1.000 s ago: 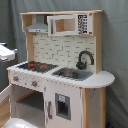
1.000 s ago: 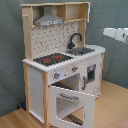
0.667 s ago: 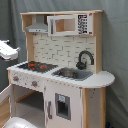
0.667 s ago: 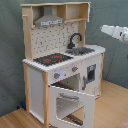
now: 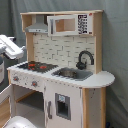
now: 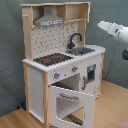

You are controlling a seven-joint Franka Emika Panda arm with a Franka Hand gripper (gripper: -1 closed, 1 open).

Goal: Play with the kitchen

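Note:
The kitchen [image 5: 60, 95] [image 6: 60, 75] is a tall toy of white and light wood. It has a black-and-red hob [image 5: 35, 65] [image 6: 52, 59], a grey sink [image 5: 73, 74] [image 6: 82, 50], a black faucet [image 5: 85, 59] [image 6: 75, 39] and a grey hood [image 5: 37, 25] [image 6: 50, 21]. Its windowed oven door [image 6: 72, 104] hangs open, swung out sideways toward the front. My gripper [image 5: 20, 51] [image 6: 101, 25] hovers in the air out in front of the kitchen, above counter height and touching nothing.
A microwave-style cabinet [image 5: 67, 24] sits on the upper shelf. A grey curtain [image 6: 112, 70] hangs behind the kitchen, which stands on a wooden floor [image 6: 112, 107]. A white rounded object [image 5: 17, 122] lies at the first exterior view's bottom left.
The arm has edged slightly toward the kitchen. The kitchen and its open oven door have not moved.

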